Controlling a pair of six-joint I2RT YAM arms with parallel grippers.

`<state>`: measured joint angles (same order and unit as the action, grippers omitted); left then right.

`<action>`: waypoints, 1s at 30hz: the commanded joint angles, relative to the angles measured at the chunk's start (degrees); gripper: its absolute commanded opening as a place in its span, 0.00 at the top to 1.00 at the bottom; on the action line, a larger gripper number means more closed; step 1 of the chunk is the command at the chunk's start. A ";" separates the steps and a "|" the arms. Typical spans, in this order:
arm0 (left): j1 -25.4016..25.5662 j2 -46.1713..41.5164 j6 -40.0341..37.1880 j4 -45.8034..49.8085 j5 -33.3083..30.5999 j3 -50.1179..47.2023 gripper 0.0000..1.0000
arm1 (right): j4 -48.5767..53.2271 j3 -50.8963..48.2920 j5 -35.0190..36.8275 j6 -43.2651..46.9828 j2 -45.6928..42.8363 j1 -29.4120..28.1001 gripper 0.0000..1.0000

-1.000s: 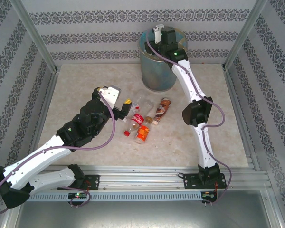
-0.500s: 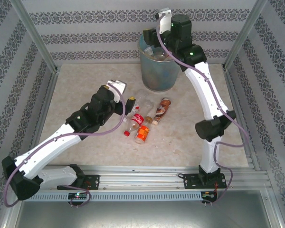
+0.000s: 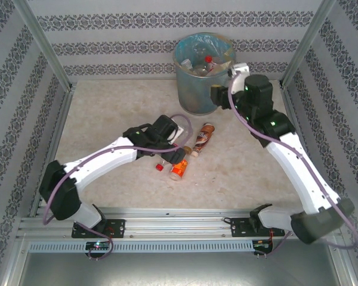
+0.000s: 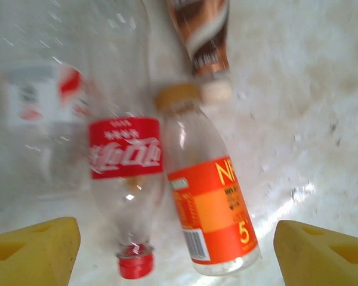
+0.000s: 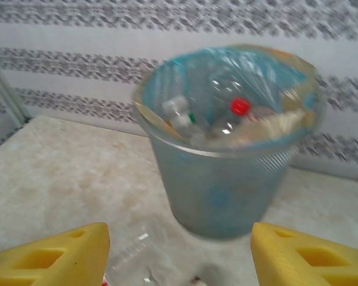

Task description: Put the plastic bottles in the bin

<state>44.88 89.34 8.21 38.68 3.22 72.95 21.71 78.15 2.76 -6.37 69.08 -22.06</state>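
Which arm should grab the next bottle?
Left. The left gripper hangs open right over the red-label bottle and the orange-label bottle, one finger on each side. The right gripper faces the bin, away from those bottles.

Bin point(image 3: 197, 89): one.
Plastic bottles point(image 3: 179, 170) on the table point(image 3: 107, 107): at least four.
- red-label bottle point(image 4: 126, 173): one
- orange-label bottle point(image 4: 212, 208): one
- brown-label bottle point(image 4: 201, 36): one
- blurred white-label bottle point(image 4: 39, 98): one

Bottles inside the bin point(image 5: 240, 107): several, count unclear.

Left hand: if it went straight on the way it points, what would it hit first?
Probably the red bottle or the orange bottle, lying side by side before the left hand; which comes first is unclear.
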 commanded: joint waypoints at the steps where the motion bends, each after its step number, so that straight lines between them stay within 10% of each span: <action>1: 2.29 3.40 2.03 6.27 2.61 2.69 0.15 | -2.34 -4.55 3.89 -2.94 -5.51 1.27 0.35; 30: 6.05 22.13 3.03 7.49 3.82 5.60 0.27 | -0.61 -7.56 1.51 -2.99 -9.29 2.23 0.33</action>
<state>50.28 111.07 10.92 44.45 7.11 77.28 21.21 70.61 4.84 -9.93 60.29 -19.99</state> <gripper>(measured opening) 0.741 0.669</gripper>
